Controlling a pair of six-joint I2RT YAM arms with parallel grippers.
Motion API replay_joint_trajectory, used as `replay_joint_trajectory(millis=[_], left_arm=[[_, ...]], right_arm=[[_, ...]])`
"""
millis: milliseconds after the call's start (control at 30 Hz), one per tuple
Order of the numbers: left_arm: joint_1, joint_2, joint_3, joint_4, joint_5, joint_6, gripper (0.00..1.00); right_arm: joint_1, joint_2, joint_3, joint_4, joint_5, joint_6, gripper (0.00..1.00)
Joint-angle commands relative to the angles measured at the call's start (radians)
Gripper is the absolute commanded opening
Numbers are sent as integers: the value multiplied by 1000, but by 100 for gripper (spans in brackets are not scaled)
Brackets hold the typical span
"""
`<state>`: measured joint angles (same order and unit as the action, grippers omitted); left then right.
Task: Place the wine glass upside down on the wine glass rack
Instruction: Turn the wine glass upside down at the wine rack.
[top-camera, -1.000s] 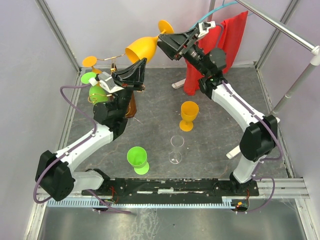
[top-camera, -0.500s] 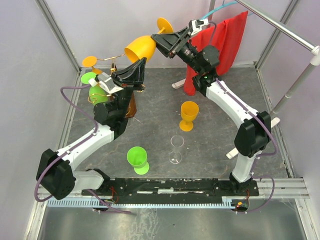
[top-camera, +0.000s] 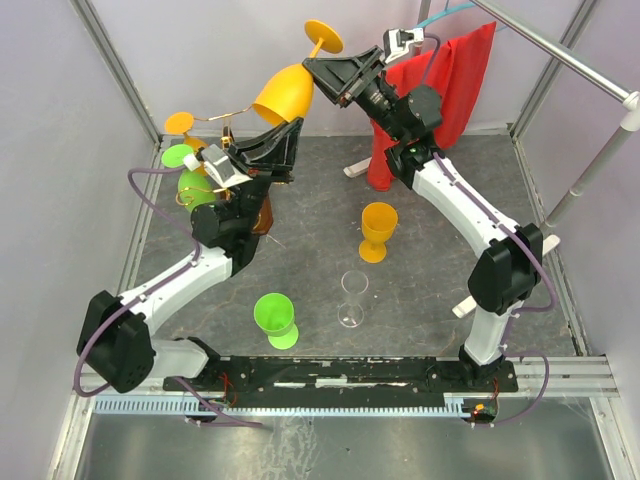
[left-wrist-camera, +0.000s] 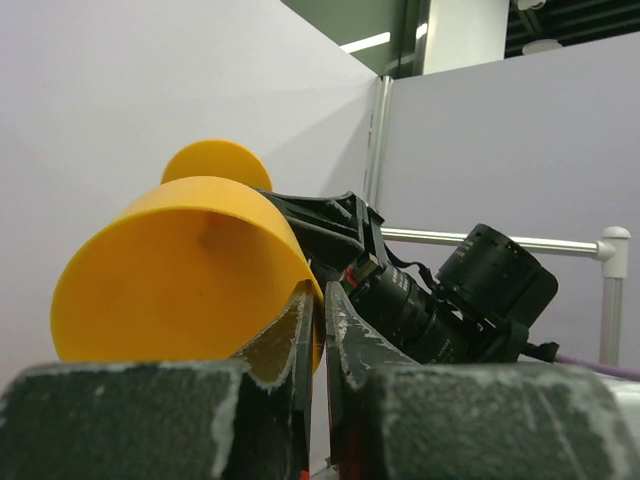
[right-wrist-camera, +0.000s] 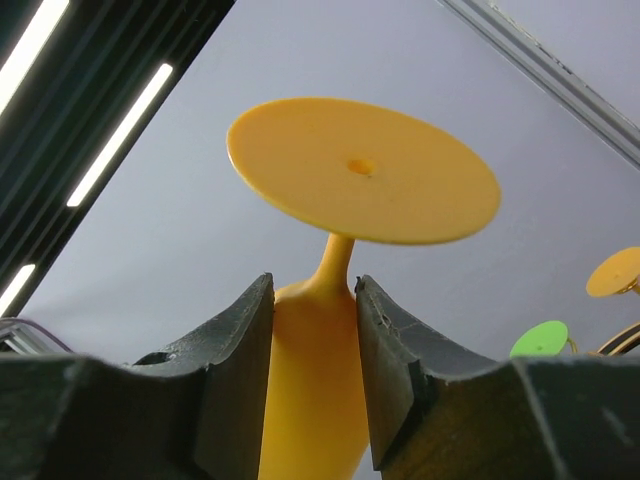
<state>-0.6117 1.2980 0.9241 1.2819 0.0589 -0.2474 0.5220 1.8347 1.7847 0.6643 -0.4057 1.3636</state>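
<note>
The yellow wine glass (top-camera: 285, 95) is held high at the back, tilted with its foot up and to the right. My right gripper (top-camera: 318, 72) is shut on the top of its bowl just below the stem; the right wrist view shows both fingers pressed on the glass (right-wrist-camera: 362, 168) under its round foot. From below, my left gripper (top-camera: 293, 125) pinches the bowl's rim, with the bowl (left-wrist-camera: 180, 270) resting over the near-closed left gripper (left-wrist-camera: 322, 290). The wine glass rack (top-camera: 215, 120) stands at the back left, partly hidden by the left arm. An orange and a green glass hang on it upside down.
An orange goblet (top-camera: 378, 230), a clear glass (top-camera: 352, 297) and a green glass (top-camera: 274, 318) stand upright on the grey mat. A red cloth (top-camera: 440, 90) hangs behind the right arm. A metal rail (top-camera: 560, 45) crosses the upper right.
The right gripper has closed on the glass near its stem and swung up and left. The glass has tipped slightly further foot-up. The left gripper has shifted slightly right with the rim.
</note>
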Motion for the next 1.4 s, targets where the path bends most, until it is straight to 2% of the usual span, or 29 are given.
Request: replay_joint_trajectory(millis=[0,333,467,567,667,833,1100,1233,1367], left_arm=[[-6,24,37,-7,111,-73,14],[-7,-26,-11,-47,100,-14,18],[-7,-69,-44,-72,89,17,18],[-8,-97,-58,-95,85,30,18],[-8,-114,-62,-119,84,42,20],[-7,-133,-76,-142,86,70,35],[-6,-164,-102,-190,84,79,48],[-7,-213,-120,-285,84,109,53],[-6,-288,-117,-448,77,159,60]], right_arm=[[25,16,59,11,-18,-37,28],[24,4,58,-34,-30,-93,20],[22,-3,44,-40,-35,-112,12],[18,-12,27,-44,-31,-121,1],[13,-23,9,-43,-25,-127,1],[3,-42,-7,-47,-20,-145,1],[-14,-62,-33,-52,-14,-167,1],[-33,-71,-24,-104,-12,-234,1],[-45,-82,-9,-225,3,-393,1]])
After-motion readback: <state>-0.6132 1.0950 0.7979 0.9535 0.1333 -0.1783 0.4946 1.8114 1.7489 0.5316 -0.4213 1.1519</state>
